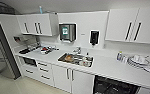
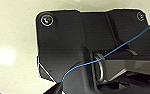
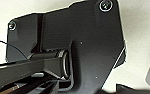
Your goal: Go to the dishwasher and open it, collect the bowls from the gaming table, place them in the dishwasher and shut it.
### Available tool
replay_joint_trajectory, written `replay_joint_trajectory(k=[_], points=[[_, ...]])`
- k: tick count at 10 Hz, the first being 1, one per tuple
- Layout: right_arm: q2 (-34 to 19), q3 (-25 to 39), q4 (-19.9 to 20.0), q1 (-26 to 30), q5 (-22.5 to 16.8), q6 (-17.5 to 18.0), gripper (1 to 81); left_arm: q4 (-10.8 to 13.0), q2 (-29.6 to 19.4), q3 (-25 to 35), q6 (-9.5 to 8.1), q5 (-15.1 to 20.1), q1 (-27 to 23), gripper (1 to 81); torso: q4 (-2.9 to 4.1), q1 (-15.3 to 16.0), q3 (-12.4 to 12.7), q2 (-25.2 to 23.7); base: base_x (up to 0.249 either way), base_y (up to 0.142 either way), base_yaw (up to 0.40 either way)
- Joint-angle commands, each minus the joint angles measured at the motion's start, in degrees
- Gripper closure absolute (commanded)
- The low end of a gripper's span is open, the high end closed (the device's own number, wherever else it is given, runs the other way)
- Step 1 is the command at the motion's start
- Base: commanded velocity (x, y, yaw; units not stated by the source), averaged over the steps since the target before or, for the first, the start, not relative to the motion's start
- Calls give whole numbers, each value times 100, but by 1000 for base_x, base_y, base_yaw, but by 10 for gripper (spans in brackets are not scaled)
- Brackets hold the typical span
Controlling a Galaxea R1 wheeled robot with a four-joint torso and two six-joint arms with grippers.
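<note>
The dishwasher (image 1: 113, 86) sits under the white counter at the lower right of the head view, and its front shows as a dark opening with what looks like racks inside. Its door and handle cannot be made out. The gaming table and the bowls are out of view. In both wrist views the robot's own dark plate and bar hang over a pale floor, and I cannot make out either gripper's state there.
A steel sink (image 1: 75, 60) holding dishes is set in the counter (image 1: 103, 66). White dishes (image 1: 138, 61) are stacked at the right. White cabinets (image 1: 66, 78) and drawers (image 1: 42, 70) stand left of the dishwasher, with a tall steel fridge (image 1: 2, 62) at far left. Pale floor (image 1: 13, 87) lies in front.
</note>
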Motion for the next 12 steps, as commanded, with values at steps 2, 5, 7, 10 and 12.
replay_joint_trajectory(k=[2,5,7,10,12], points=[[-701,1190,-27,255,-258,-32,10,128,-248,345,52,66,-202,10,0,0,0,0,0,0,383],[-1213,2125,-27,263,-248,-24,10,136,-687,1099,52,57,-141,10,0,0,0,0,0,0,383],[-1334,2396,-27,255,-248,-24,10,137,-873,1426,52,-136,-53,10,0,0,0,0,0,0,383],[-1828,3146,-36,255,-248,-24,10,137,-1119,1787,52,-154,-9,10,0,0,0,0,0,0,383],[-1749,2988,-44,245,-248,-24,10,137,-1146,1858,52,-145,-9,10,0,0,0,0,0,0,383]])
